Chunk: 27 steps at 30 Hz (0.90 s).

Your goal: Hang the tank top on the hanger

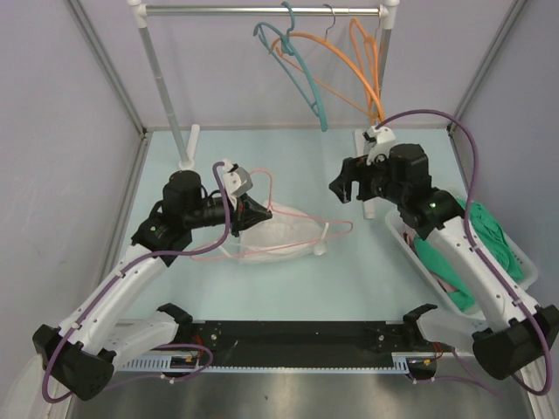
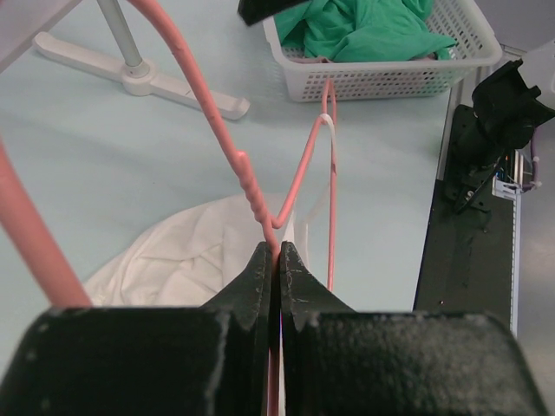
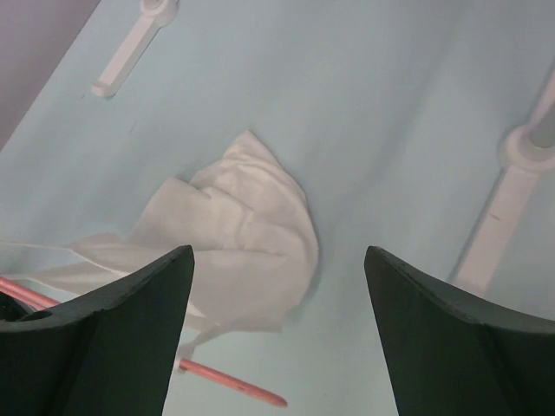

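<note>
Left wrist view: left tool (image 2: pixel 277 253) pinching thin pale pink plastic hanger (image 2: pixel 217 130), right tool (image 3: pixel 277 256) spread, small white thin-fabric tank top (image 2: pixel 178 256) hanging by its straps left-centre beneath hanger, looks limp and light, best grabbed by a strap.

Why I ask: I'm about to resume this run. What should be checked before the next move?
1. Left gripper shut on the thin pale pink plastic hanger: ok.
2. Right gripper open and empty: ok.
3. Small white thin-fabric tank top in the right wrist view with nothing covering it: ok.
4. Tank top hung on the hanger: ok; it hangs by its straps.
5. A shoulder strap already looped over a hanger arm: ok.
</note>
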{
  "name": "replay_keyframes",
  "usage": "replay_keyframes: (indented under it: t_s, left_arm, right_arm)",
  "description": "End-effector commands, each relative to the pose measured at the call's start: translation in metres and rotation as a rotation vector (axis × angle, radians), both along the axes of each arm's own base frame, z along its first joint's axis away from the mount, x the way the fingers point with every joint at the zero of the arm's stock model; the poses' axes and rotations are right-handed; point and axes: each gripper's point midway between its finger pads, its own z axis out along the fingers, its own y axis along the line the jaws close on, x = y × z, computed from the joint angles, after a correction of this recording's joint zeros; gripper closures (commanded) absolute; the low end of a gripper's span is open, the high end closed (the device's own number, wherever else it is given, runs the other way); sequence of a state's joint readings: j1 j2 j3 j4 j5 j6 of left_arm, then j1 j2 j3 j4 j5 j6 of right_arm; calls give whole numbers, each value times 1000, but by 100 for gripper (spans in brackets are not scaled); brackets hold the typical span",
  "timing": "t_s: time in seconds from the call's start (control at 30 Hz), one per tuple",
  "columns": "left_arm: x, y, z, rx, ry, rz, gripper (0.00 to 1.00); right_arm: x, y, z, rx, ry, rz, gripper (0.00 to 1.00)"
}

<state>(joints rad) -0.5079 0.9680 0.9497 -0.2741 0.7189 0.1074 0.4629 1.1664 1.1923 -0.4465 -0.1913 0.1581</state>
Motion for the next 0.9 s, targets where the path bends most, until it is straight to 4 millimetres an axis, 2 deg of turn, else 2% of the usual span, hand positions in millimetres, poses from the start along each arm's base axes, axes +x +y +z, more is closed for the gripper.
replay_keyframes:
  t_s: [0.0,0.07,0.17,0.2,0.3,0.47,0.73,0.83,0.87]
  left_arm:
    - [-7,-1,11,-14,-61,-40,100]
    - [-7,0,9,-8,-70,-38,100]
    - [-8,1,10,-5,-81,-47,100]
    - [-9,0,9,-5,-79,-51,100]
    - [-18,-2,11,-13,-87,-103,100]
    - [-39,-8,14,-44,-72,-226,100]
    - [-46,-11,13,-53,-47,-275,100]
    - [-46,-10,13,-51,-44,-273,100]
    - [-46,-10,13,-52,-45,-275,100]
  right_arm:
    - [-17,-18,24,-16,-128,68,15]
    - [-30,-15,32,-7,-179,144,15]
    - [-59,4,40,39,-229,335,16]
    - [-74,14,38,70,-226,431,16]
    - [-95,28,42,108,-256,564,22]
    - [-115,49,30,101,-218,703,30]
    - [-136,83,12,82,-161,838,35]
    - [-143,91,7,82,-142,883,40]
    - [-145,92,7,82,-138,895,45]
